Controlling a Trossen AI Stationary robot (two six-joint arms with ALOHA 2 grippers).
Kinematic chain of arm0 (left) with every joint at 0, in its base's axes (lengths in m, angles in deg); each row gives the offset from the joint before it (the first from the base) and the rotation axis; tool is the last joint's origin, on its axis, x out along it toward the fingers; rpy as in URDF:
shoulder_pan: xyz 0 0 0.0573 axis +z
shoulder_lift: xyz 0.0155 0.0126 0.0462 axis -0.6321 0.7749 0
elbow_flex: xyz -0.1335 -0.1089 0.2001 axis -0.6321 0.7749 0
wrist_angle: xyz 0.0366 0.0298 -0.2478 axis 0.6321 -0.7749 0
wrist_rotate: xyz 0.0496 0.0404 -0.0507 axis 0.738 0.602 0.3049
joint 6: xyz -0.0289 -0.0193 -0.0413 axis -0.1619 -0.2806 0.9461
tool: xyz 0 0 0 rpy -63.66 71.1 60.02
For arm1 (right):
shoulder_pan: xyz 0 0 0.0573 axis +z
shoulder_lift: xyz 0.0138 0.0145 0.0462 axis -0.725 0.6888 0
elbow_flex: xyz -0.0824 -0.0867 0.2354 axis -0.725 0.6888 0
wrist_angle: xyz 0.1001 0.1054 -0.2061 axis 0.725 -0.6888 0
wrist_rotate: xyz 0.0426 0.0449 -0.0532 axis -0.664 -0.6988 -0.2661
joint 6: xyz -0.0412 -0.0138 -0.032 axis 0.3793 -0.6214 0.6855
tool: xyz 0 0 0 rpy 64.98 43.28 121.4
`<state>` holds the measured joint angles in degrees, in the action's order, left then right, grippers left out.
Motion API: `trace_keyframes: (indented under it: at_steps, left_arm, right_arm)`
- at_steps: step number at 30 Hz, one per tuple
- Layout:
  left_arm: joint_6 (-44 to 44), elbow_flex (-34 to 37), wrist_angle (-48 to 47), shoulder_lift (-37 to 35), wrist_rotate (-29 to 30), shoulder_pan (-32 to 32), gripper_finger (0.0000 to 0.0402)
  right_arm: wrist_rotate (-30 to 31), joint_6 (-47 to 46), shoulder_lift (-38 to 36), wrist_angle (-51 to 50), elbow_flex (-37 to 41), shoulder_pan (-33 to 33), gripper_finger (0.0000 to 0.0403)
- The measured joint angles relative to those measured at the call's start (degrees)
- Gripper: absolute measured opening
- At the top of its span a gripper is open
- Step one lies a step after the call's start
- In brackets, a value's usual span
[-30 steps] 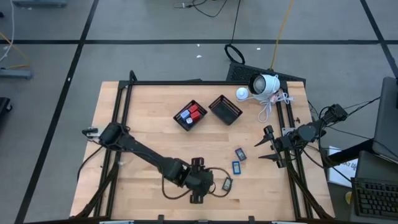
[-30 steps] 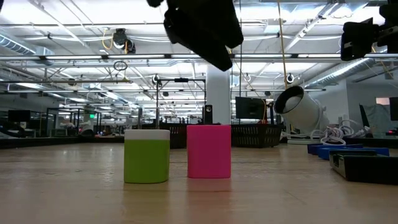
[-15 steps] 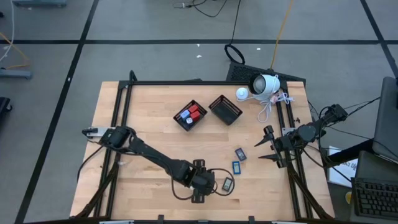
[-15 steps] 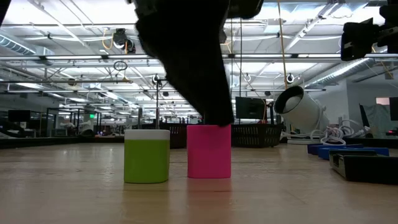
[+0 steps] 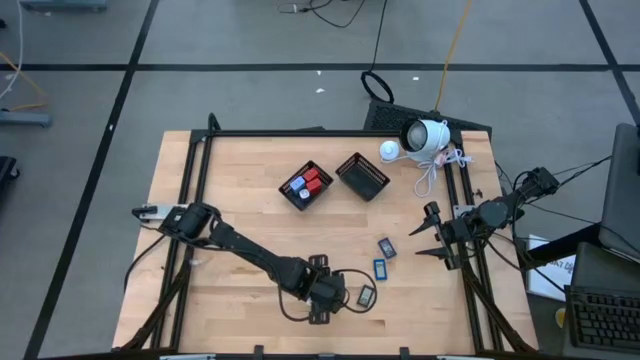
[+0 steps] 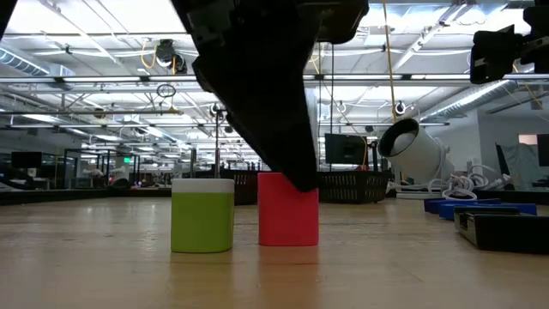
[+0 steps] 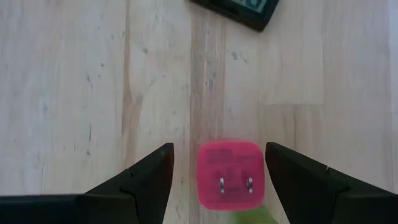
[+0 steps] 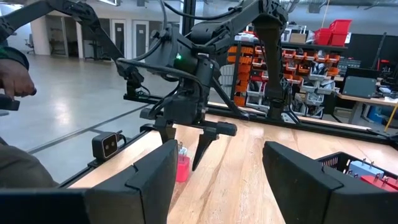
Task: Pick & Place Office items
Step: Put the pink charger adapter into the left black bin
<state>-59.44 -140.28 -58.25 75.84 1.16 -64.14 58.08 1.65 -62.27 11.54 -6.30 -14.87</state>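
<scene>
Left gripper is hanging wide open around the red block; right gripper is waiting open at the table's edge

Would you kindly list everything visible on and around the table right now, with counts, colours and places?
Small pink cube block: one, near edge of the wooden table, between the left fingers.
Green white-topped block: one, beside the pink one.
Dark flat blue-faced rectangles: three, near-right area.
Black mesh basket with red and blue pieces: one, table centre.
Empty black mesh basket: one, right of it.
White lamp: one, far-right corner.
Person's hand: one, beyond the table.
Left gripper: open, lowered over the pink block.
Right gripper: open, at the right edge.
</scene>
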Motion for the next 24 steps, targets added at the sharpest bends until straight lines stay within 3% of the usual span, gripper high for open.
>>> trace_keyframes:
  at_steps: [8,17,24]
  left_arm:
    - [0.0,0.0,-0.4,0.0,0.0,-0.5,0.0246]
    - [-0.1,0.0,0.2,0.0,0.4,-0.8,0.0151]
    - [0.4,0.0,0.1,0.0,1.4,-0.7,0.0149]
  right_arm:
    - [0.0,0.0,0.0,0.0,0.0,0.0,0.0224]
    - [0.0,0.0,0.0,0.0,0.0,0.0,0.0224]
    - [0.0,0.0,0.0,0.0,0.0,0.0,0.0224]
